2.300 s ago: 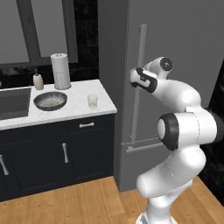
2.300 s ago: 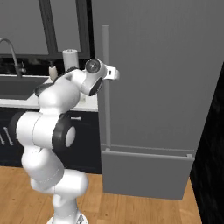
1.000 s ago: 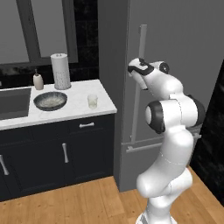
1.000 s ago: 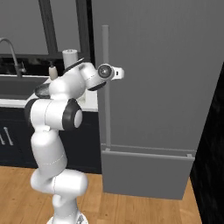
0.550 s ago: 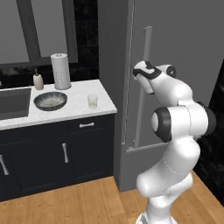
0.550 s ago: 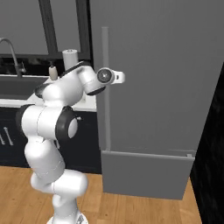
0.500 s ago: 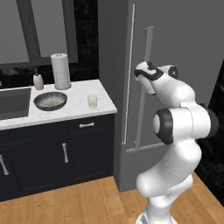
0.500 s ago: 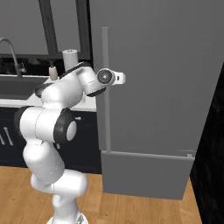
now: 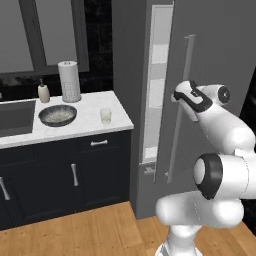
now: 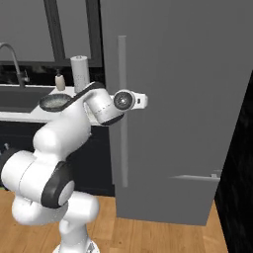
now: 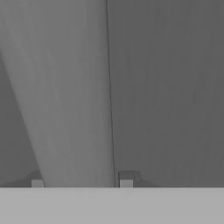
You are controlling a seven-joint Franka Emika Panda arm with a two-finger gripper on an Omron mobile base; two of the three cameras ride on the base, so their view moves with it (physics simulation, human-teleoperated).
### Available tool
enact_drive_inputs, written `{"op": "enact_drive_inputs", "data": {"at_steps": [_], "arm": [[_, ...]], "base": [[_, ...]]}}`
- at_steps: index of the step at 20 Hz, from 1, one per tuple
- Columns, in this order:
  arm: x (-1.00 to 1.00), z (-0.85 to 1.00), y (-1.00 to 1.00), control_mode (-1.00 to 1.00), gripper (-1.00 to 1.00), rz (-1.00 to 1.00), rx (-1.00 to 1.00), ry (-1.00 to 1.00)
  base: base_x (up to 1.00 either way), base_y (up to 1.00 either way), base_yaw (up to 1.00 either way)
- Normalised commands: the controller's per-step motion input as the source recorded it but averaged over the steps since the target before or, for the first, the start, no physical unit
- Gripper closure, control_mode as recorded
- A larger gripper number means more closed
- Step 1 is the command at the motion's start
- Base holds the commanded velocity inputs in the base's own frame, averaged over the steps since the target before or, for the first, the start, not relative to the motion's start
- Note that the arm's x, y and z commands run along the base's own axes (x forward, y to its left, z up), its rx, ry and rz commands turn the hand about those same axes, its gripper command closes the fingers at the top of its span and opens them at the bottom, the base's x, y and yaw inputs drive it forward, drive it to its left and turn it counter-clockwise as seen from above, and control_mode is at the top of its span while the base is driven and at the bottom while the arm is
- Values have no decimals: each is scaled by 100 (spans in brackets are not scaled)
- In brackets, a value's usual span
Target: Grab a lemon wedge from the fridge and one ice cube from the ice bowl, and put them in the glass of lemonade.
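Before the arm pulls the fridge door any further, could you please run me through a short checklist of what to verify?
1. Claw around the fridge's bar handle: ok, the bar runs between the fingertips in the hand view.
2. Fridge door ajar: ok, a strip of white interior shows in the left base view.
3. Door wide enough to reach in: not ok, just a narrow gap.
4. Lemon wedge located: cannot tell.
5. Glass of lemonade upright on the counter beside the ice bowl: ok.

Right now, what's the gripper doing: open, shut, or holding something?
Gripper: jaws shut on the fridge handle, one either side of the bar; the fridge door stands slightly ajar.
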Motion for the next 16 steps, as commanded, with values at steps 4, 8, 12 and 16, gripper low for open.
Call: {"op": "enact_drive_inputs", "data": {"at_steps": [4,8,12,16], "arm": [[-99,8,-100,-100,100,-2,4,4],[-87,16,-100,-100,100,-1,2,5],[-76,28,-100,-100,100,0,2,6],[-65,46,-86,-100,100,0,1,5]], "base": [[0,0,0],[0,0,0],[0,0,0],[0,0,0]]}}
